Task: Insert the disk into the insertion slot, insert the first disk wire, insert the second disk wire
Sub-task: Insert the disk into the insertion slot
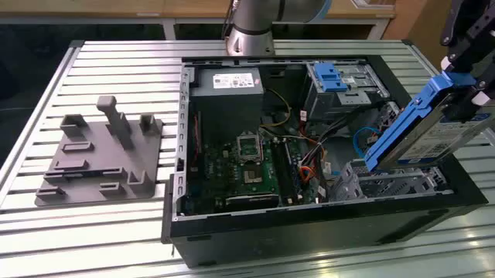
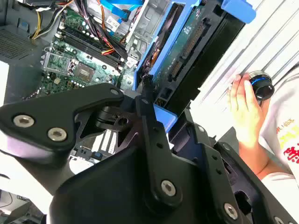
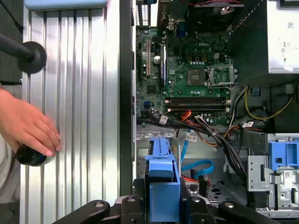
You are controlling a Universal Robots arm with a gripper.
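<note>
My gripper (image 1: 462,87) is shut on the disk (image 1: 421,130), a silver drive in a bright blue carrier. The disk hangs steeply tilted over the front corner of the open computer case, on the exterior view's right. Its lower end is just above the insertion slot (image 1: 390,184), a low perforated silver cage. In the first wrist view the blue carrier (image 3: 163,184) sits between my black fingers (image 3: 136,196). The second wrist view shows the disk's connector edge (image 2: 187,51). A blue flat cable (image 3: 198,168) and a bundle of black and orange wires (image 3: 205,128) lie loose next to the cage.
The taller grey bay with a blue latch (image 1: 334,78) stands behind the cage. The motherboard (image 1: 247,162) covers part of the case floor. A grey fixture plate (image 1: 101,156) lies on the slatted table (image 1: 116,63). A person's hand (image 3: 28,126) rests on the table beside the case, holding a small dark knob.
</note>
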